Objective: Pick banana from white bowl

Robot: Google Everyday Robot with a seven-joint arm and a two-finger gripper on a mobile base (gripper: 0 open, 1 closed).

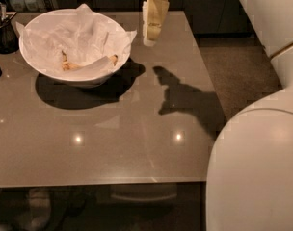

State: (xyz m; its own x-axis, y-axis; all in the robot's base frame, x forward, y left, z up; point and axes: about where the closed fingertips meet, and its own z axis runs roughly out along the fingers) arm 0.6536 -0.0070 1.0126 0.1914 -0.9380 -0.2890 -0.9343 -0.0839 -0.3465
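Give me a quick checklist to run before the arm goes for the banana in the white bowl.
1. Banana in the white bowl: ok, it lies near the bottom.
2. Banana fully exposed: not ok, crumpled paper covers its middle.
3. Hand over the bowl: not ok, it hangs past the rim at picture right, above the table.
4. Way from hand to bowl free: ok, nothing stands between them.
5. Dark container apart from the bowl: cannot tell, it sits close at picture left.

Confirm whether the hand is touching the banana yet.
Apart. The camera view shows the hand hanging outside the white bowl, right of its rim, while the banana lies inside among the paper.
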